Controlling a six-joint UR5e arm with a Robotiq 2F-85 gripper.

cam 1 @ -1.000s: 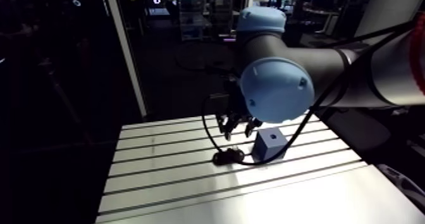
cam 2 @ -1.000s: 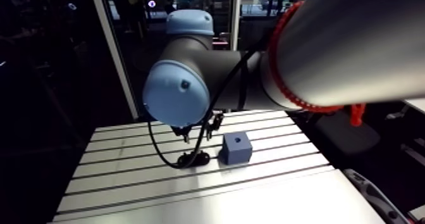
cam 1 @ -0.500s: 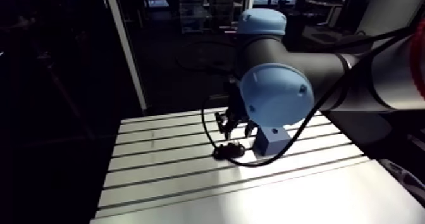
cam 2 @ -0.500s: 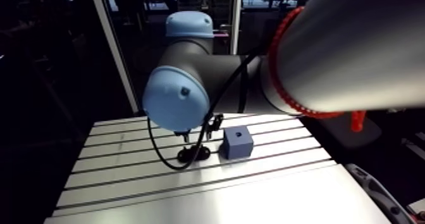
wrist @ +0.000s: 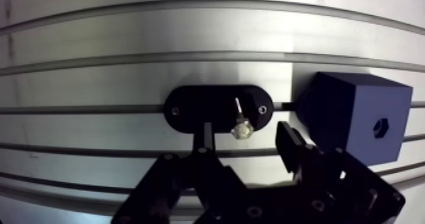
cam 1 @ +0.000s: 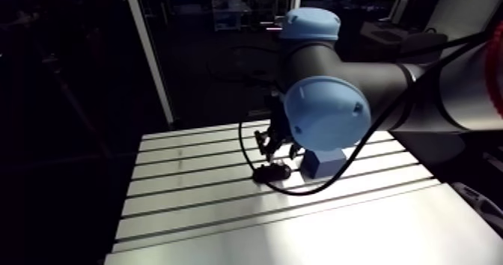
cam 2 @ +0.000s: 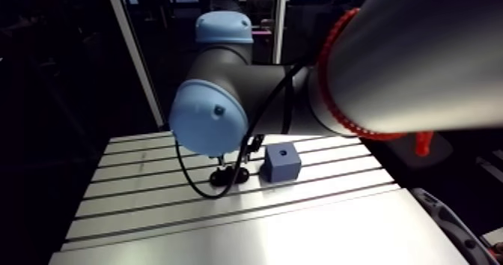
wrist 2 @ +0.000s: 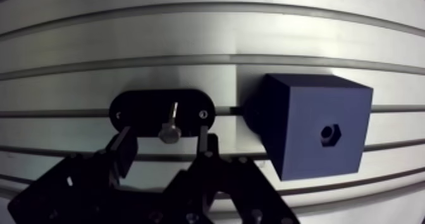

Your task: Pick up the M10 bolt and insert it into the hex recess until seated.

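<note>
In the wrist view a small silver bolt (wrist: pixel 240 126) stands in a black oval holder (wrist: pixel 190 107) bolted to the slotted table. My gripper (wrist: pixel 246 141) is open and low over the holder, with a gap on each side of the bolt's hex head between one finger (wrist: pixel 205 138) and the other. Beside the holder stands a dark blue cube (wrist: pixel 351 112) with a hex recess (wrist: pixel 380 126) in the face turned toward the camera. In the arm view the gripper (cam 1: pixel 273 152) hangs just above the holder (cam 1: pixel 271 172), next to the cube (cam 2: pixel 282 162).
The slotted aluminium table (cam 1: pixel 187 186) stretches out on all sides of the holder, its grooves running across. The arm's own large wrist joint (cam 1: pixel 323 112) hides part of the cube in the arm view. A pale upright post (cam 1: pixel 146 51) stands behind the table's far-left corner.
The gripper has come down closer to the holder and bolt. The arm view has shifted slightly with the arm; holder and cube have stayed put.
</note>
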